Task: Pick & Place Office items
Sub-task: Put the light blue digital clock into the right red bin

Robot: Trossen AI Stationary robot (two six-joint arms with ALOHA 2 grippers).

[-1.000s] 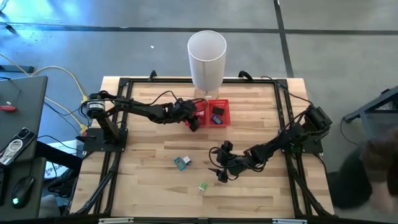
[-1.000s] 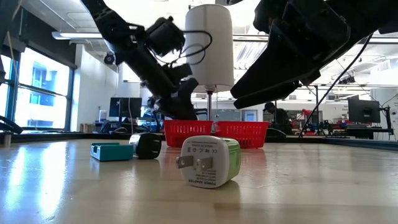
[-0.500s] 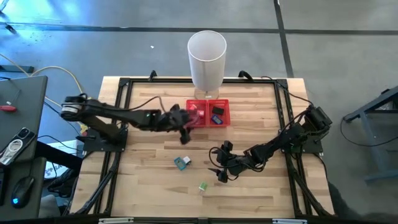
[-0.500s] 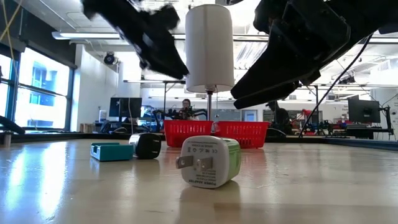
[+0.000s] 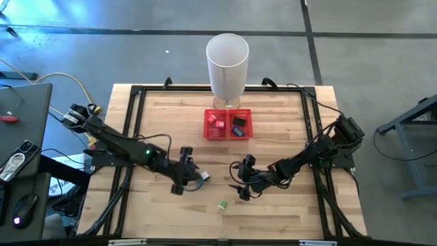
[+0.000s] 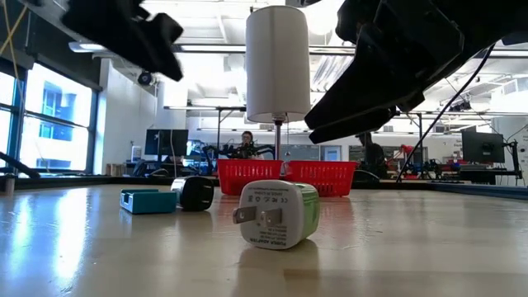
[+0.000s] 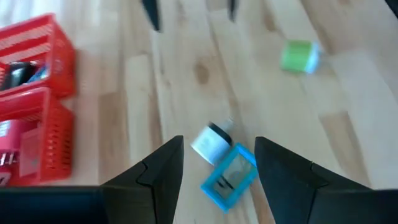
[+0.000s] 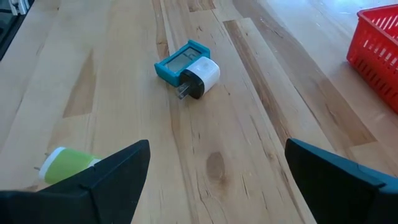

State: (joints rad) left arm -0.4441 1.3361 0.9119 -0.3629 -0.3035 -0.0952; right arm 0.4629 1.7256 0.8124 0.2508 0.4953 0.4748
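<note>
A teal-and-white block [image 5: 200,178] and a white-and-black charger [image 7: 210,140] lie together on the table, left of its middle. My left gripper [image 5: 184,174] hovers just to their left, open and holding nothing; its fingers [image 7: 163,171] frame the teal block [image 7: 229,175] in the left wrist view. A green-and-white charger [image 5: 222,204] lies on its side nearer the front edge. My right gripper [image 5: 240,180] stands wide open to the right of these pieces and holds nothing. Red and dark pieces [image 5: 217,121] lie in the red mesh tray [image 5: 228,111].
A tall white cylindrical lamp [image 5: 227,65] stands at the far edge behind the tray. A black frame [image 5: 130,137] borders the table along its sides. Bare wood lies between the tray and the loose pieces.
My left gripper has swung away from the red tray toward the table's near edge and a little left. It has risen and rolled on the way and now hangs beside the teal block. Its fingers have kept the same gap. The loose pieces have not moved.
</note>
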